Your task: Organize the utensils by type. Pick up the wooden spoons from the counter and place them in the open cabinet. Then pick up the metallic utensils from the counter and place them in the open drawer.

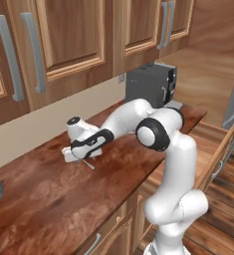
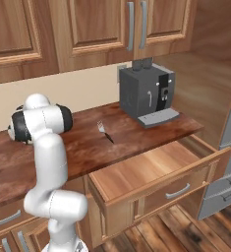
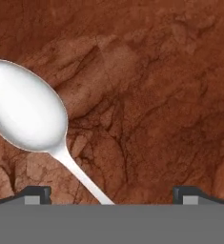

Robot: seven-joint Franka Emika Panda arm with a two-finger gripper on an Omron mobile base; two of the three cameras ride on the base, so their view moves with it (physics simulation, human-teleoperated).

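Gripper (image 3: 108,193) is low over the counter (image 3: 156,95), fingers spread wide either side of the metal spoon (image 3: 27,114) lying flat there; no wooden spoons on show, so I judge the open drawer (image 2: 151,172) awaits this utensil

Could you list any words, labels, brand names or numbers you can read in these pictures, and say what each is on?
There are none to read. The coffee machine has a dark front panel with no legible marking. The metal spoon, the counter, the open drawer and the cabinet doors carry no text.
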